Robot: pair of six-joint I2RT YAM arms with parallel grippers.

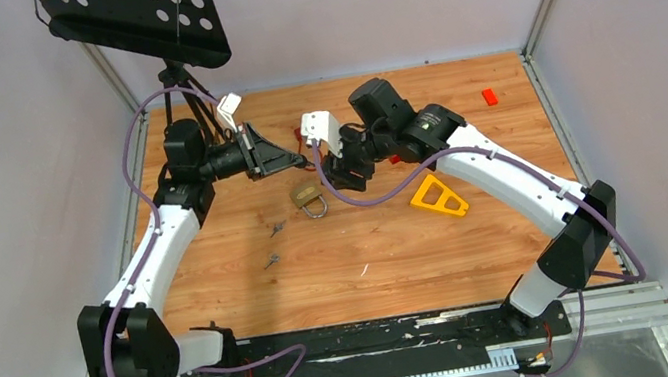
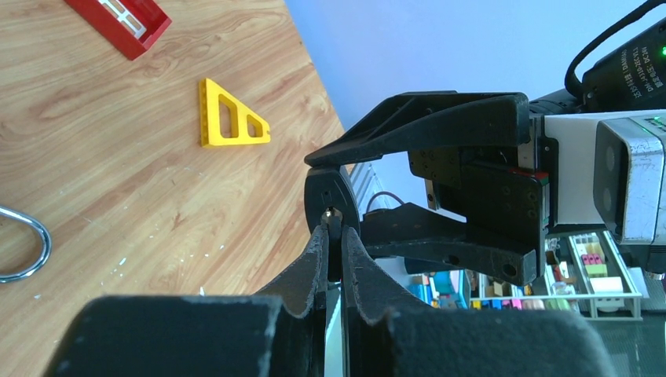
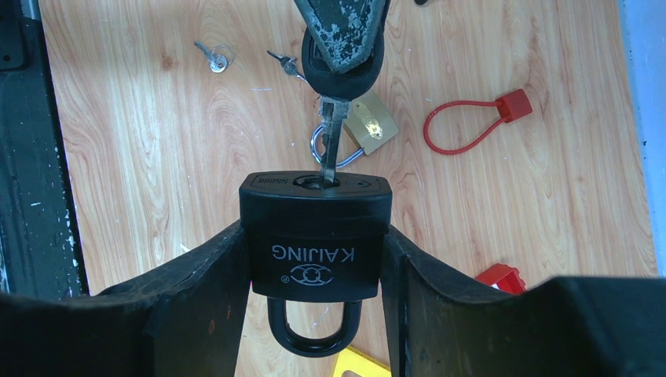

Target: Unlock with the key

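The right pincer (image 3: 314,236) clamps the black padlock (image 3: 314,263) above the worktop (image 3: 510,220) while the left pincer (image 2: 334,236) pinches the key (image 3: 331,140), its blade only partly in the keyhole (image 3: 318,182), so seating it, turning it and springing the shut shackle (image 3: 314,336) seem left to do

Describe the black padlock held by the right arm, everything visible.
The black padlock has a matte, plastic-looking body with embossed KAIJING lettering, upside down in the right wrist view. Its black shackle looks closed, pointing toward the wrist. The right end effector clamps its sides. A key, gripped by the left end effector, has its blade in the keyway.
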